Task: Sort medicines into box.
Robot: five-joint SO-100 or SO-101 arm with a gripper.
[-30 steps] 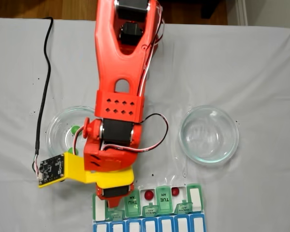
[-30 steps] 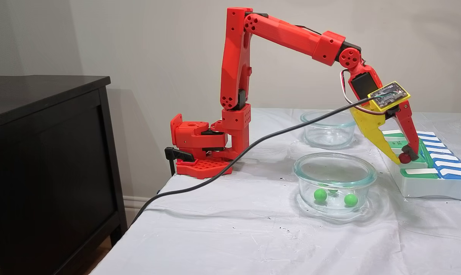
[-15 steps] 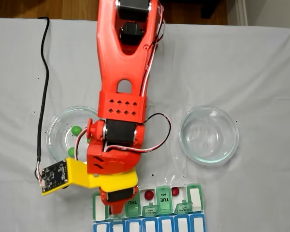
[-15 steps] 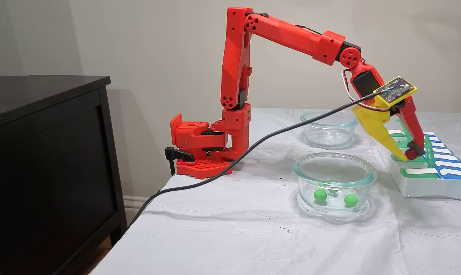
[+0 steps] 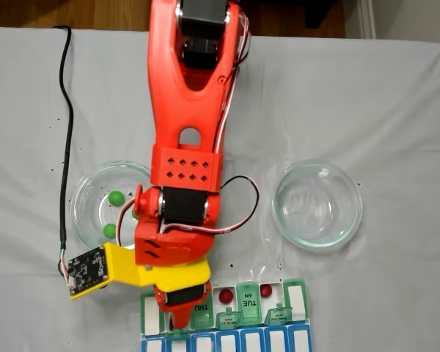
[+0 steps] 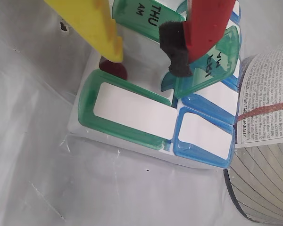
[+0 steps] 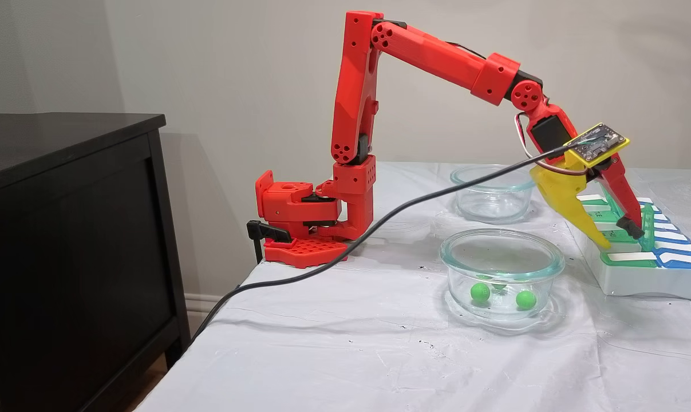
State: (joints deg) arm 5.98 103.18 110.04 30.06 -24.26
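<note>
The gripper is seen parted and empty over the box, a dark red pill lying loose in the open compartment just below its yellow finger. The medicines are judged light, hard, smooth and prone to roll, so each is best pinched across its middle. In a fixed view, two red pills are counted in open compartments and three green pills in the left glass dish; the right glass dish holds none.
</note>
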